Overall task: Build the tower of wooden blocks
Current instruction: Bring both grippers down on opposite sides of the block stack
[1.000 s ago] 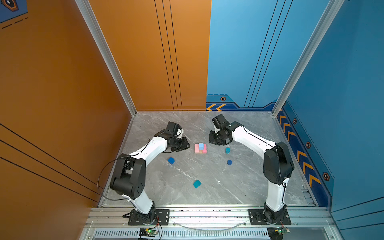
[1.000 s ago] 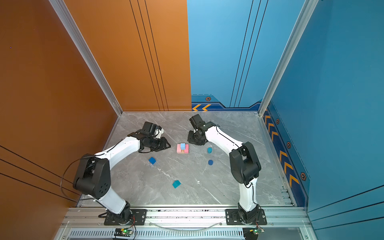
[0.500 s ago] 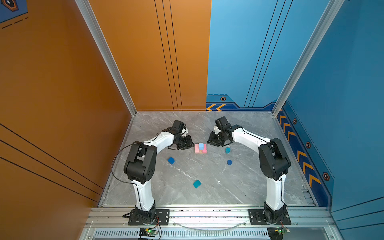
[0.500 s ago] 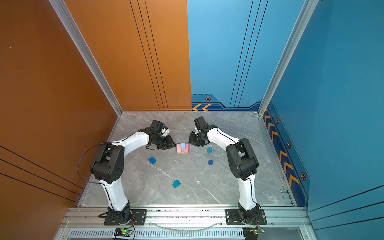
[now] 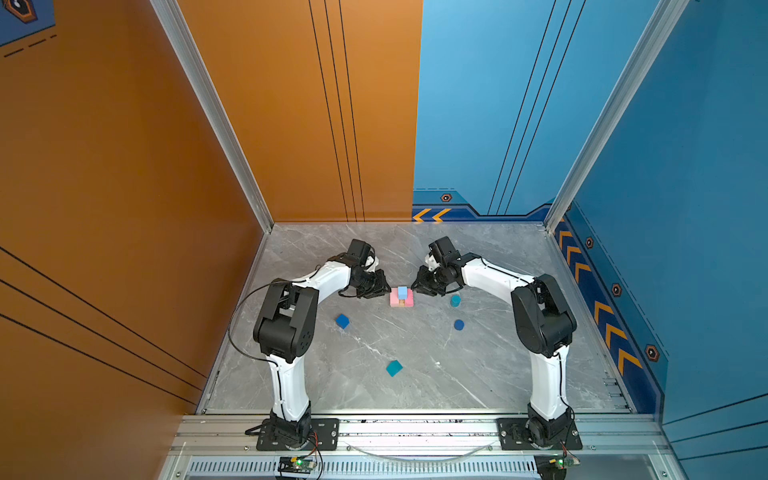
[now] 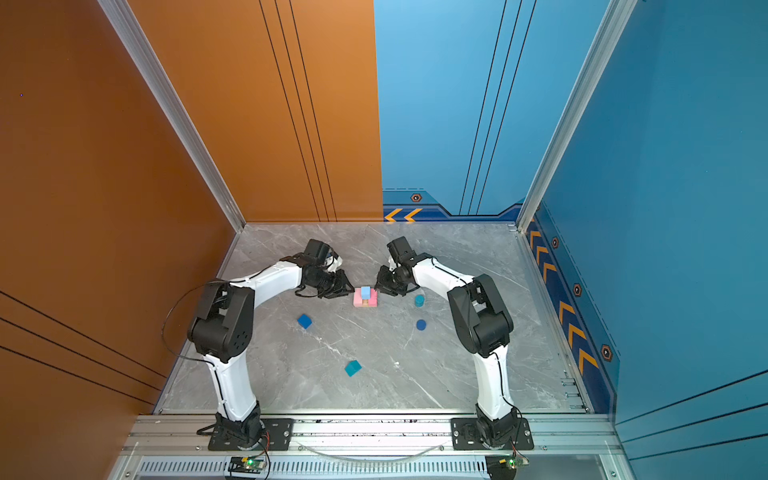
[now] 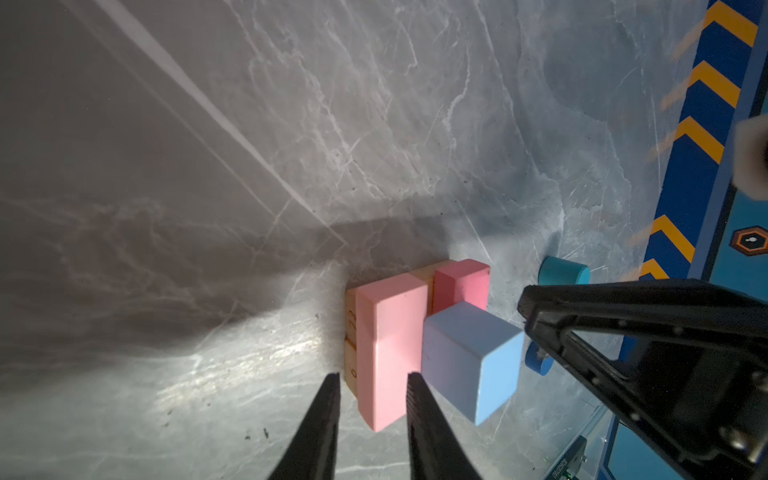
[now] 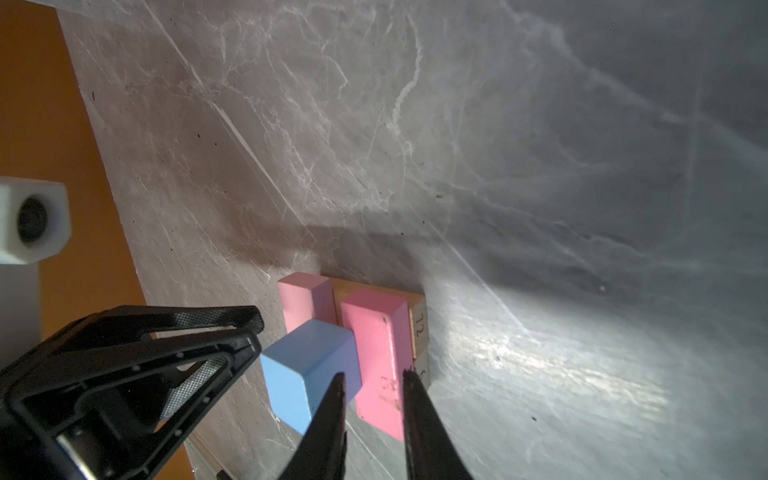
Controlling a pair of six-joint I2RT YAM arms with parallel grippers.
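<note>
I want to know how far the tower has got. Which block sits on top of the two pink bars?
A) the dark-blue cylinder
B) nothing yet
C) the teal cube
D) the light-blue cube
D: the light-blue cube rests on top of the pink bars, while the teal cube and the dark-blue cylinder lie apart from the stack.
</note>
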